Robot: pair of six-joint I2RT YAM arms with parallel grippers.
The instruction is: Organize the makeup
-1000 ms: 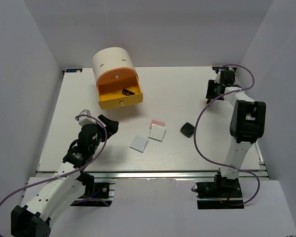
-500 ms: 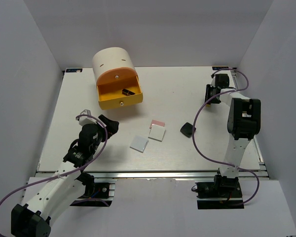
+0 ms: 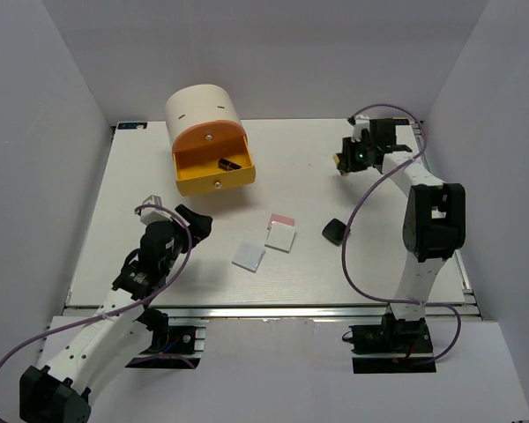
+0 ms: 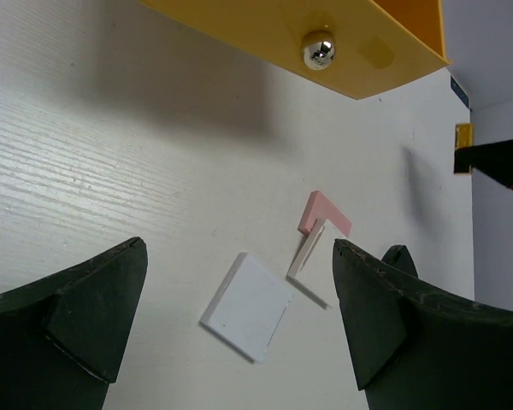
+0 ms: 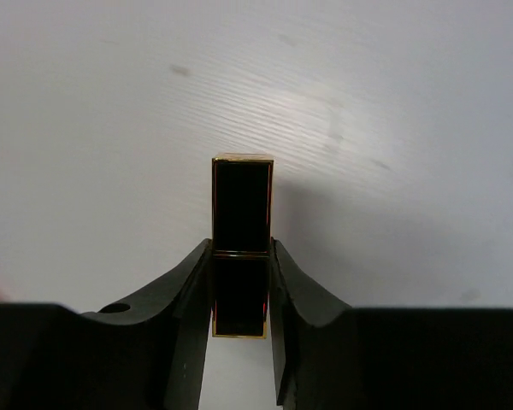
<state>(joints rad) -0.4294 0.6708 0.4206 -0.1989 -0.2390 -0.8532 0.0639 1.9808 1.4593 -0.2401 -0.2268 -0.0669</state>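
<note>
My right gripper [image 5: 241,248] is shut on a black-gold stick [image 5: 241,201], whose upper end sticks out past the fingertips. Seen from above, that gripper [image 3: 344,161] hangs over the table's far right part. Mid-table lie two white squares [image 3: 249,256] [image 3: 280,236], the second overlapping a pink square [image 3: 283,218], with a black compact [image 3: 335,232] to their right. My left gripper [image 3: 183,217] stands open and empty left of them. In the left wrist view its jaws [image 4: 239,256] frame the nearer white square [image 4: 248,305].
A cream cylinder [image 3: 203,110] stands at the far left with its yellow drawer [image 3: 213,183] pulled open and a dark piece [image 3: 228,164] inside. The drawer's front and knob [image 4: 317,49] fill the top of the left wrist view.
The right arm has swung left from the far right corner toward the table's middle, its jaws narrowing onto the stick. The left arm has not moved.
</note>
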